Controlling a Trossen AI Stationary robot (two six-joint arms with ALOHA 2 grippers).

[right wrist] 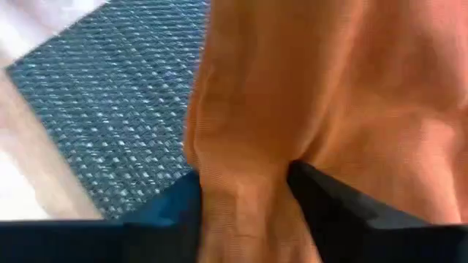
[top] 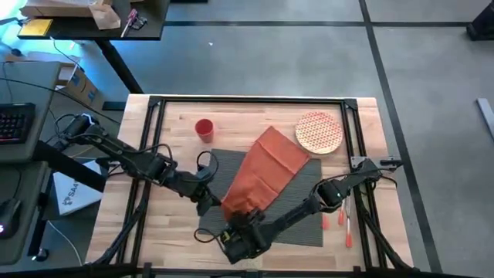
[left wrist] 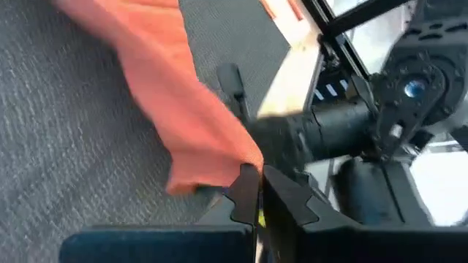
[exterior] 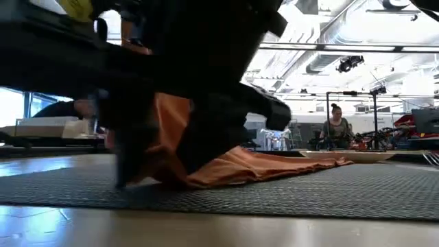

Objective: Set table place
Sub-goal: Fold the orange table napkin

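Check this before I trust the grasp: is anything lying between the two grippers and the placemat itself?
Yes. The orange napkin lies draped on the placemat. The right gripper is open around napkin cloth, and the left gripper pinches its corner, so neither touches the mat.

My dark jaws, rust-orange napkin point(top: 266, 171), dark grey finely ribbed placemat point(top: 309, 216), pale butcher-block bench point(top: 177, 232) framed in black, round plate point(top: 319, 132) in a red-and-cream lattice, small red cup point(top: 204, 129), orange-handled cutlery point(top: 344, 224)
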